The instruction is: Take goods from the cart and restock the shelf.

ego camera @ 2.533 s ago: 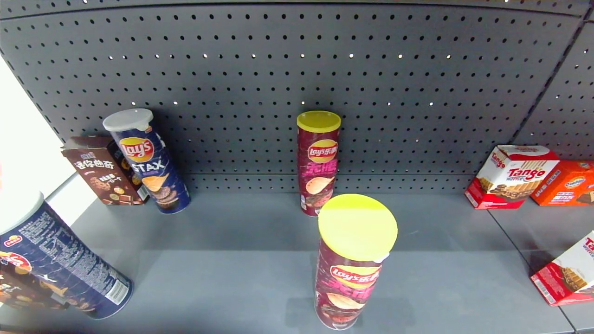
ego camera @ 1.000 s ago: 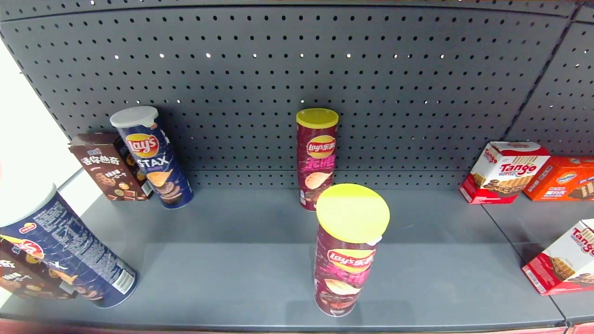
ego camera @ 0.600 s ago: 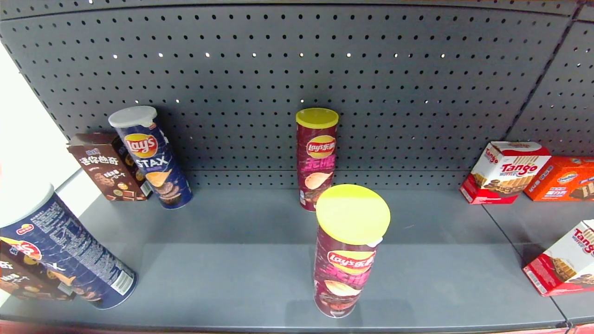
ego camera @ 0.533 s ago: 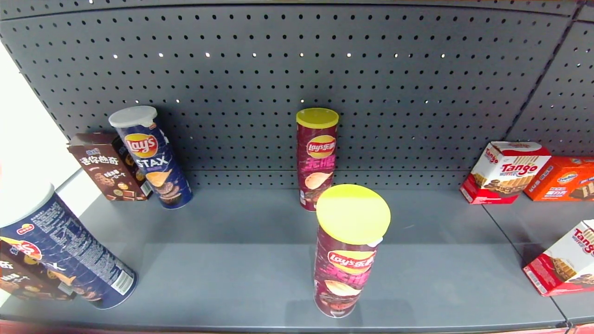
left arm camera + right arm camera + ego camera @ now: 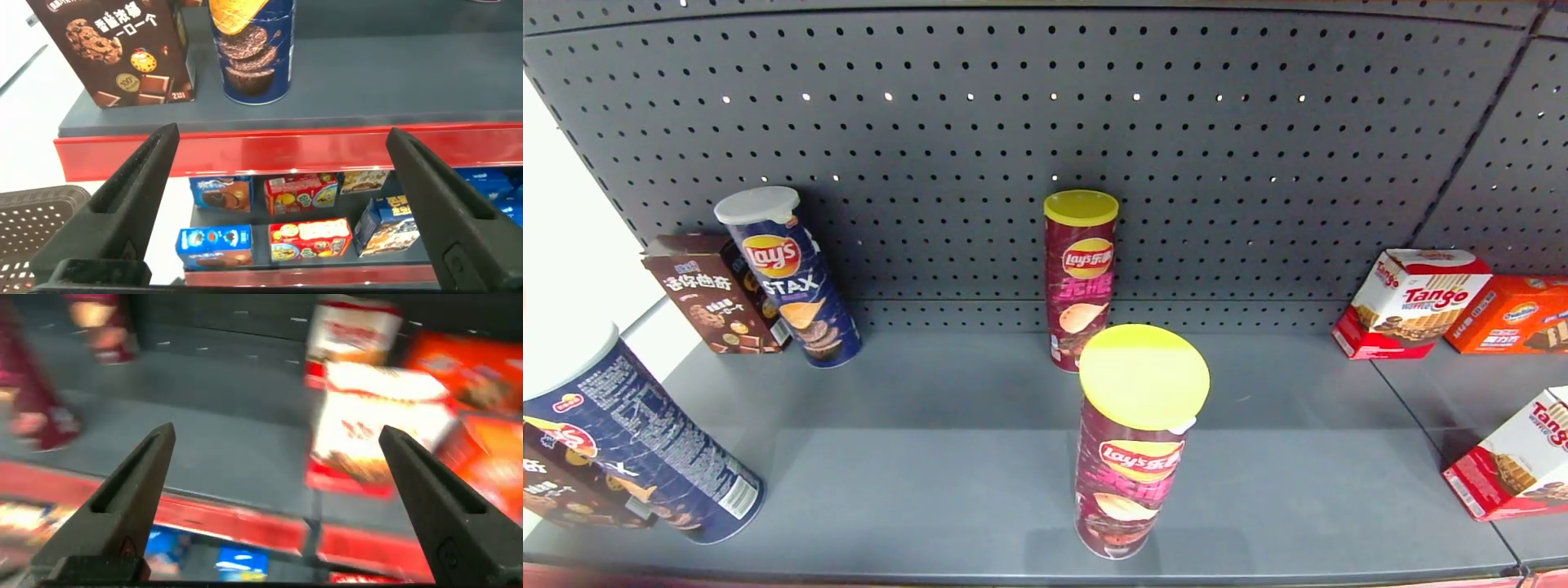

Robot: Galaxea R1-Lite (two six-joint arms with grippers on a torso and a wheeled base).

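On the grey shelf (image 5: 931, 457) two maroon chip cans with yellow lids stand upright, one at the front (image 5: 1131, 474) and one against the pegboard (image 5: 1081, 278). Two blue chip cans stand on the left, one at the back (image 5: 788, 282) and one at the front (image 5: 637, 445). My left gripper (image 5: 282, 135) is open and empty in front of the shelf's red edge (image 5: 286, 151), below the front blue can (image 5: 253, 49). My right gripper (image 5: 278, 433) is open and empty, facing the shelf between a maroon can (image 5: 33, 392) and a white and red box (image 5: 376, 425).
A brown chocolate box (image 5: 707, 294) stands behind the blue cans. Wafer boxes (image 5: 1417, 306) and an orange box (image 5: 1515, 314) fill the right side, with another box (image 5: 1515, 465) in front. A lower shelf holds small boxes (image 5: 302, 220). A mesh basket (image 5: 33, 224) shows at the side.
The head camera drew back a little early on, shifting the whole picture. Over the last second the goods on the shelf have stayed put.
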